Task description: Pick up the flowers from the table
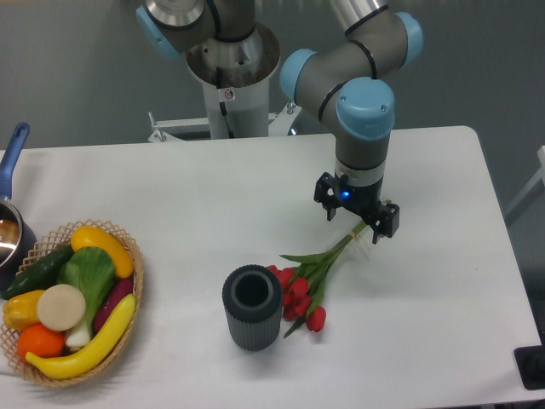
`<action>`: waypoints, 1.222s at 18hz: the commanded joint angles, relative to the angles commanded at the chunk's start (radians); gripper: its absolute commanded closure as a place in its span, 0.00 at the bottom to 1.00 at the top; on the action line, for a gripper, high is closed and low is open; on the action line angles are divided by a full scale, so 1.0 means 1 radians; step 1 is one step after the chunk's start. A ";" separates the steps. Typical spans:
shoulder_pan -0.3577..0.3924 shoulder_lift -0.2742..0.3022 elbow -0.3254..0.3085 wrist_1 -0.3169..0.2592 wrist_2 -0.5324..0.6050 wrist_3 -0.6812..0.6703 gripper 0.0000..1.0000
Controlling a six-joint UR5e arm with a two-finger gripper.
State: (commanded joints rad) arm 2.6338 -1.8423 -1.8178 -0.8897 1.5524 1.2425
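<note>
Black two-finger jaws of the grey and blue arm [358, 215] hang over the upper tips of the green stems. The small bunch of red tulips with long green stems and narrow leaves [308, 286] lies flat on the large white rounded-corner table [213, 196], running diagonally down and to the left from under the jaws. The red buds end well below the jaws, just beside a dark grey ribbed cylindrical vase [252, 308] that stands upright.

Jaws: spread apart, one finger on each side of the stem ends. They do not touch the stems, but from this view I cannot tell how far above them they stand. Nothing is lifted.

Risks, as judged:
- The grip would sit at the very end of the stems. The heavy bud end is far from the jaws, so on lifting the bunch will likely droop and swing.
- Thin loose stems: the jaws may catch only some and the rest would stay on the table.
- Buds lie against the vase. A dragged or swinging lift could knock it over.
- Closing too low could scrape the fingertips on the table.

A wicker basket of coloured fruit and vegetables [72, 300] sits far left of the jaws, well clear.
</note>
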 joint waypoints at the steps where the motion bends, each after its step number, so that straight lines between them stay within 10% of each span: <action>1: 0.000 0.000 0.000 0.000 0.000 0.000 0.00; 22: -0.008 -0.011 -0.031 0.046 -0.003 -0.003 0.00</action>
State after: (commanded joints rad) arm 2.6262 -1.8530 -1.8484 -0.8437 1.5493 1.2395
